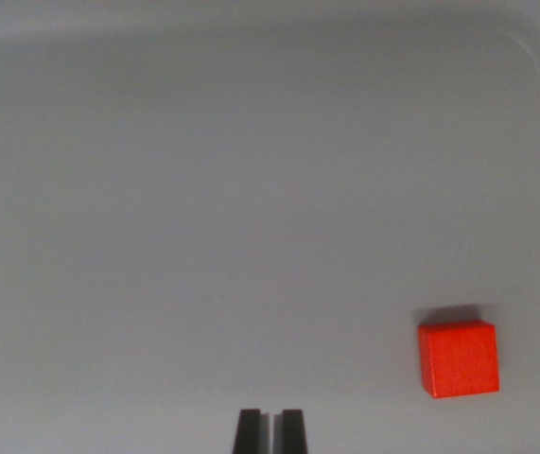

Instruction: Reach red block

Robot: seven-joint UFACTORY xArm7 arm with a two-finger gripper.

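pale grey, matte and unmarked, the desk point(251, 189) fills almost the whole wrist view. its surface is smooth and evenly lit, with a slightly brighter band along the far edge of the picture and a faint curved line seen near the far right corner, where the shade changes a little; what that line belongs to cannot be told. a tiny light speck is seen on the surface a little left of centre. nothing of the room beyond the surface is shown.

the red block point(458, 358) is seen lying flat on the desk at the lower right of the wrist view, near the right edge. its top face is a plain bright red, turned only slightly from square with the picture, and a narrow dark shadow is cast along its far side.

the hand point(270, 430) is seen at the bottom centre of the picture, where only the tips of two dark fingers point(249, 431) are shown. they are held nearly together, with just a thin slit of grey between them, and nothing is gripped. the block lies well apart from the hand, off to the wrist view's right and slightly farther away, and it is not touched.
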